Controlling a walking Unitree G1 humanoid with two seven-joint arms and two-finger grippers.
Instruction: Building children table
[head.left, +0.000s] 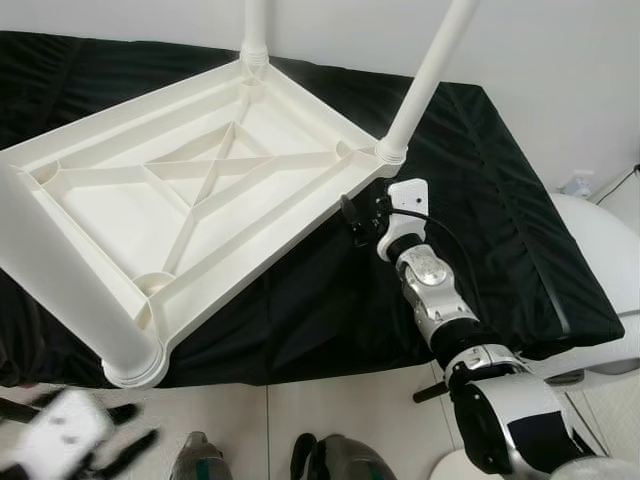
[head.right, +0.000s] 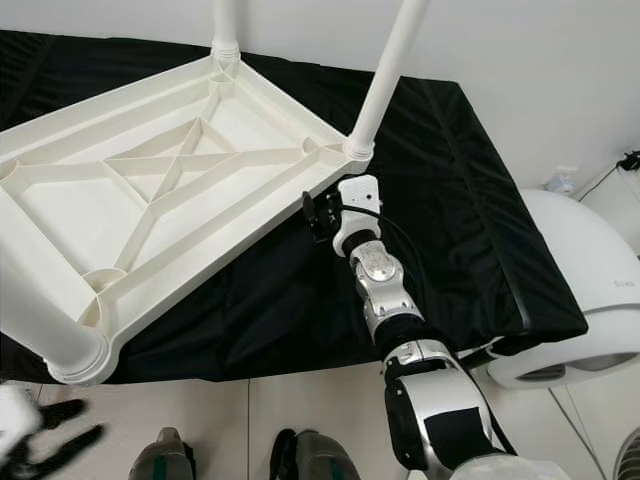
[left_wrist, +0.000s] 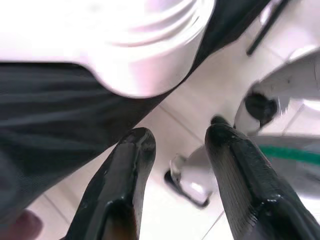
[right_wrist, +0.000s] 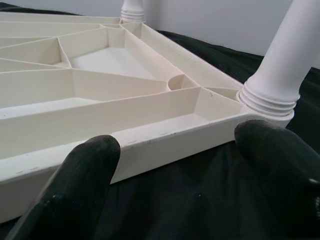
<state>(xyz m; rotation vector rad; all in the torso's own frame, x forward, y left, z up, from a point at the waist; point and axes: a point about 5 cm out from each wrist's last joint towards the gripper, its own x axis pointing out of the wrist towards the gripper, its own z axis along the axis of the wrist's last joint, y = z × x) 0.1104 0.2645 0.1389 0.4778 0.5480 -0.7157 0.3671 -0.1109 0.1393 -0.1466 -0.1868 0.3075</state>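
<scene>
My right gripper hovers with its fingers spread apart, gripping nothing, just short of the rim of the upturned white table, which lies on the black cloth ahead of it; a screwed-in leg rises just past one fingertip; my left gripper hangs high over the tiled floor, fingers also parted, beside the table's near corner leg

Upturned table on cloth
</scene>
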